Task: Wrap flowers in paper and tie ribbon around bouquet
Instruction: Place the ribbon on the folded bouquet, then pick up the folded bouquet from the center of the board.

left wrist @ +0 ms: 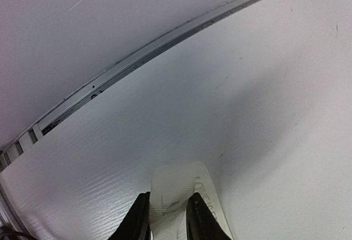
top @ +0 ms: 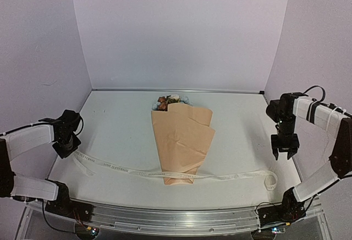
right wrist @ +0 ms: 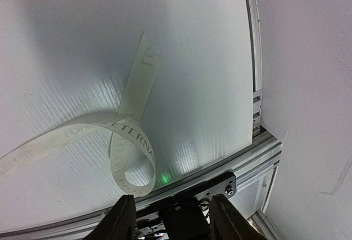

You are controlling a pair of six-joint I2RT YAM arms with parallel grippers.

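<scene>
A metal rail is running along the near edge of the table, with both arm bases sitting at its ends. Just beyond it, the ribbon is lying flat across the table from left to right, crossing the narrow near tip of the bouquet; whether it is passing over or under the paper there is unclear. Its right end is curling into a small loop near the right edge.

The right gripper is hanging above that loop, its jaws standing wide apart with nothing between them. On the left, the left gripper is reaching down to the ribbon's other end, its jaws sitting slightly apart with the ribbon showing in the gap.

The bouquet is lying mid-table, widening away, with the flowers peeking out at its far end.
</scene>
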